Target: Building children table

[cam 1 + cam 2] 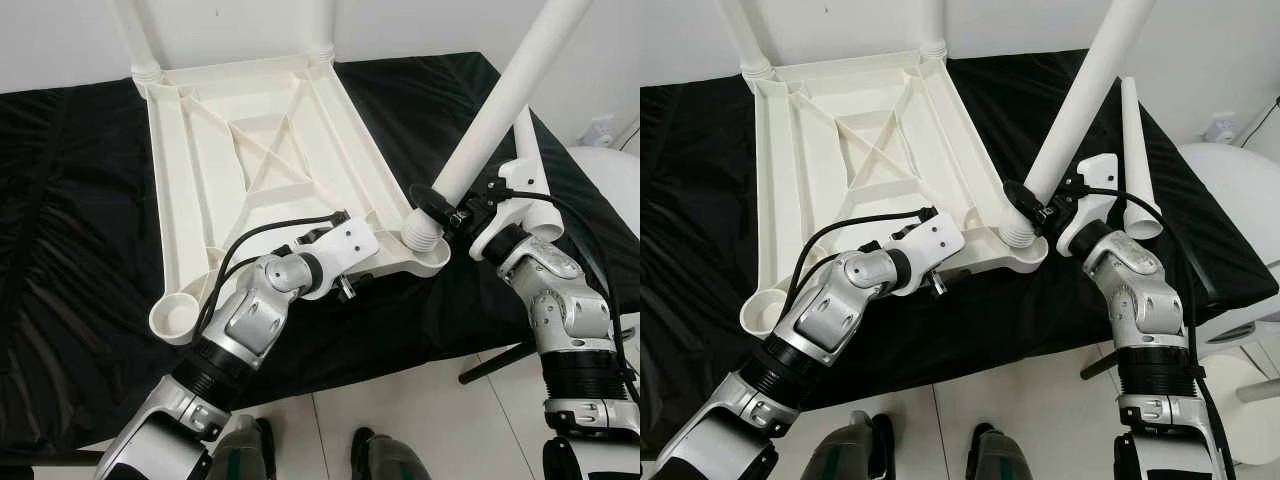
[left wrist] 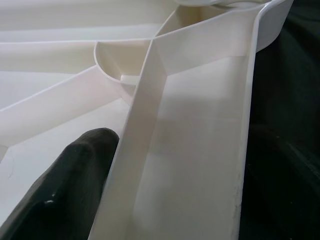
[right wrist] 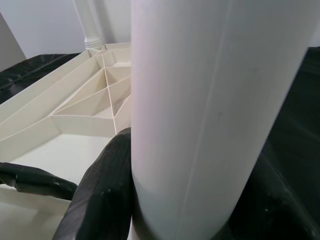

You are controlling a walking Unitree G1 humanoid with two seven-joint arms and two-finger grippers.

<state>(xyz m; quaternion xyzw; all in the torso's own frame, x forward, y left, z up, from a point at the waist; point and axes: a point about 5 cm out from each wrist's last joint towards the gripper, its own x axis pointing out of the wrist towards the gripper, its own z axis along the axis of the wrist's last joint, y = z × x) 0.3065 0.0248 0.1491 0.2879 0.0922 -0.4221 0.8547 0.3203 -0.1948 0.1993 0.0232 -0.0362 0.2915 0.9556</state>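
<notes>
Two table legs already stand upright in the far corner sockets of an upside-down white plastic tabletop (image 1: pixel 260 170), which lies on a surface draped in black cloth (image 1: pixel 70 250). The tabletop is the landmark here. Its underside faces up, showing smooth moulded ribs that cross in an X inside a raised rim, with a round socket at each corner.

At the tabletop's near edge, left of its near right corner, the left gripper (image 1: pixel 352 285) reaches in from a silver jointed arm. In the left wrist view one matte black finger (image 2: pixel 65 185) lies against the inside of a thin white rib; the other finger is hidden, so whether the jaws are spread or pinching the rim cannot be told.

At the near right corner socket (image 1: pixel 425 240), the right gripper (image 1: pixel 1040 212) holds a long, smooth, white cylindrical table leg (image 1: pixel 500 100). Its jaws are pressed against the leg just above the ribbed lower end, one black finger (image 3: pixel 105 190) wrapped tight to the tube. The leg leans up and away to the right, its ribbed end resting at the socket.

Right of the tabletop, a spare tapered white leg (image 1: pixel 1135 160) lies flat on the cloth, its open end facing the near side.
</notes>
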